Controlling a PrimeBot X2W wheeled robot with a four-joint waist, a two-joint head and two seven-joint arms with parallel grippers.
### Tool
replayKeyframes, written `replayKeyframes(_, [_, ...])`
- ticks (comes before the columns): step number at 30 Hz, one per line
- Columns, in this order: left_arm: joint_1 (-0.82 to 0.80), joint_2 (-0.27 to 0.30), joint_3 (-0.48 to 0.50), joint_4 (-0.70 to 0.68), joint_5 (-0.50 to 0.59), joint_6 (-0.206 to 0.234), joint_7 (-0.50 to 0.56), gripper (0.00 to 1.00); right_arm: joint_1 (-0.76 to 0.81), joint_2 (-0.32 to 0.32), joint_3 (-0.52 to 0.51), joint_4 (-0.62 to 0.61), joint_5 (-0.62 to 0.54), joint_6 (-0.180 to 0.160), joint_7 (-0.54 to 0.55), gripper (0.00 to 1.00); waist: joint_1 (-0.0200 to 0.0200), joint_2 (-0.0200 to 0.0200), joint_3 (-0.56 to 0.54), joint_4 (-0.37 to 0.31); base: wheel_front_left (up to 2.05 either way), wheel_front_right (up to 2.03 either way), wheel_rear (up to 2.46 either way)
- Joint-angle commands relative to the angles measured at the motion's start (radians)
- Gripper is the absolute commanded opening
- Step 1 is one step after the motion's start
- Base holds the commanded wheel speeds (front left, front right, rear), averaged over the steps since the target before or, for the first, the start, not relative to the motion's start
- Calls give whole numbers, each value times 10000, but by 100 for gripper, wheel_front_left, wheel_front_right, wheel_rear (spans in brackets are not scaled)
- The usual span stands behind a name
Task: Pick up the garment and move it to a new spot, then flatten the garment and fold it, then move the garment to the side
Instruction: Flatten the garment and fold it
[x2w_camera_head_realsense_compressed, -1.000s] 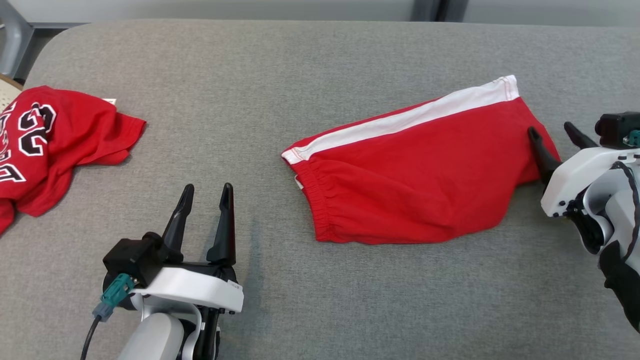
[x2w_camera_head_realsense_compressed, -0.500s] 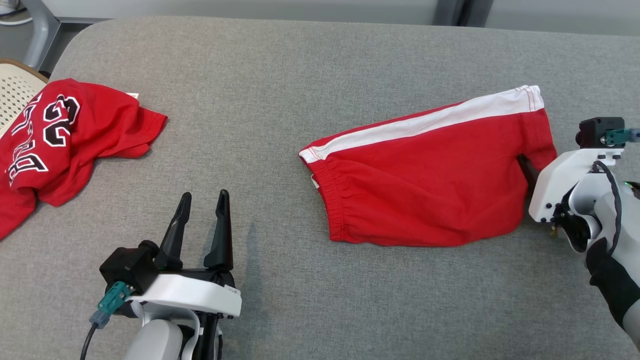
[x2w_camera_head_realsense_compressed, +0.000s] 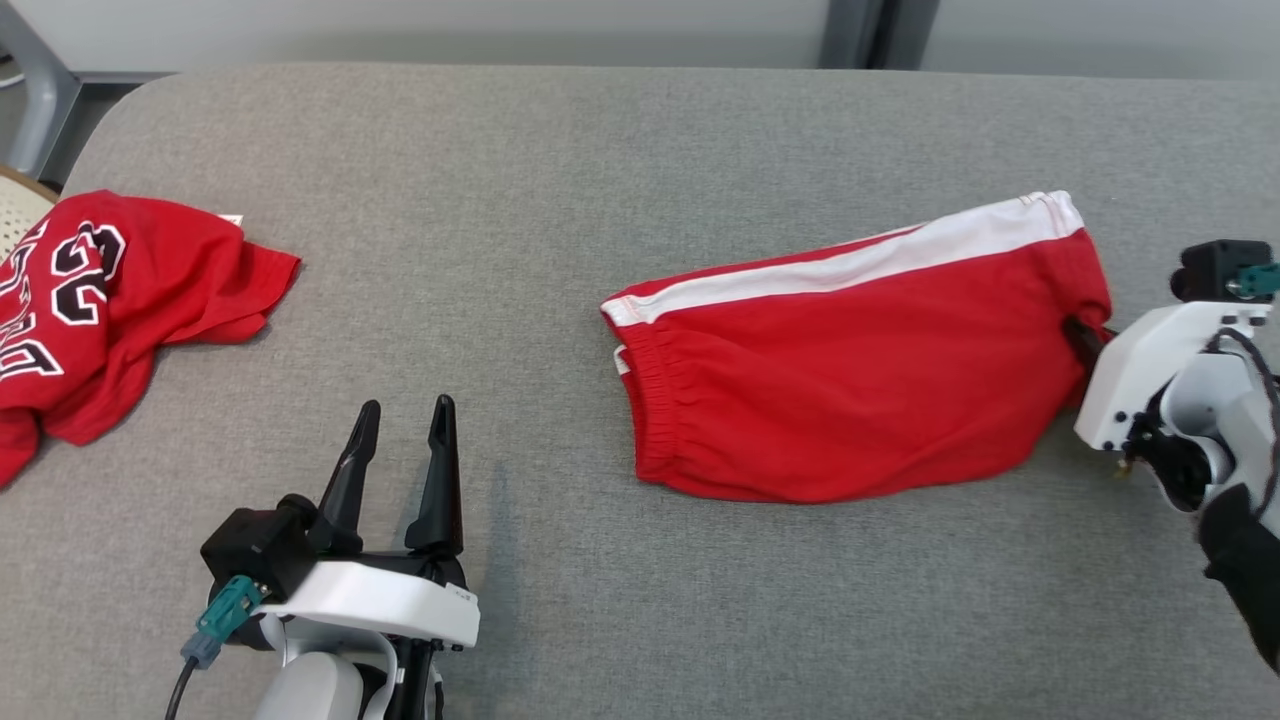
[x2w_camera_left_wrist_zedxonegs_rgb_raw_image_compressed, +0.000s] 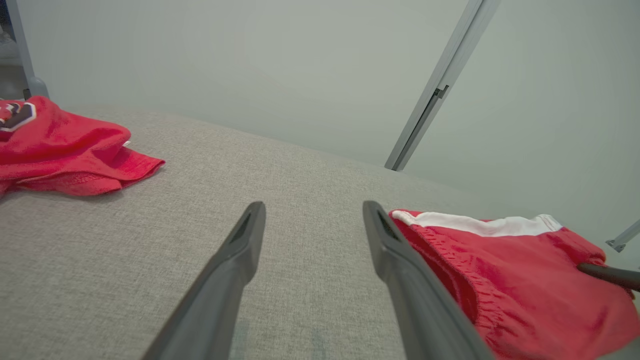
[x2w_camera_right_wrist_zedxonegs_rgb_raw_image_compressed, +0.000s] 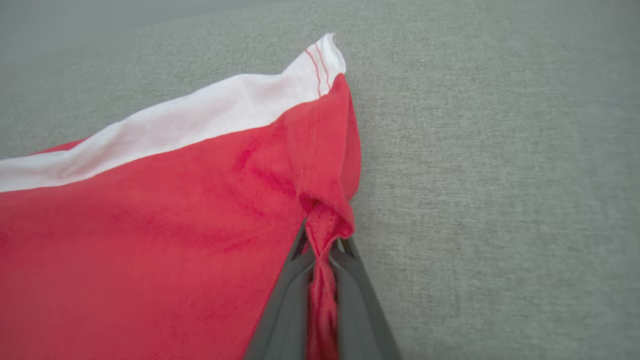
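Crumpled red jersey (x2w_camera_head_realsense_compressed: 130, 290) with black-and-white lettering, on grey fabric surface (x2w_camera_head_realsense_compressed: 500, 200); pale wall (x2w_camera_left_wrist_zedxonegs_rgb_raw_image_compressed: 250, 60) behind

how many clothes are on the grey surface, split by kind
shorts (red, white side stripe): 1
shirt (red, black and white lettering): 1
total: 2
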Motion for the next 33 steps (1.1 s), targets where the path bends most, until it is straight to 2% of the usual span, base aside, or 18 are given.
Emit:
replayKeyframes(1, [105,17,47,33,70,-71,-45,100,192,-254,-41,-127,152,-4,-5,0,0,0,-113,-125,0,0,0])
replayKeyframes(9, [301,-7,56,94,175,-171,-45,100,1129,-1394,-348,-1003,1005,-4,-70,0,0,0,-369,-655,0,0,0])
replayKeyframes(13, [353,8,73,121,197,-169,-45,100,1523,-1571,-625,-1208,1383,-4,-239,0,0,0,-383,-897,0,0,0])
replayKeyframes(22, [347,19,7,268,229,-147,-47,100,1515,-996,-909,-2289,2034,-3,-395,0,0,0,-572,-1110,0,0,0])
replayKeyframes(33, [211,-19,-99,345,-25,-169,-44,100,1139,26,147,-4360,1638,-3,151,0,0,0,-794,-622,0,0,0])
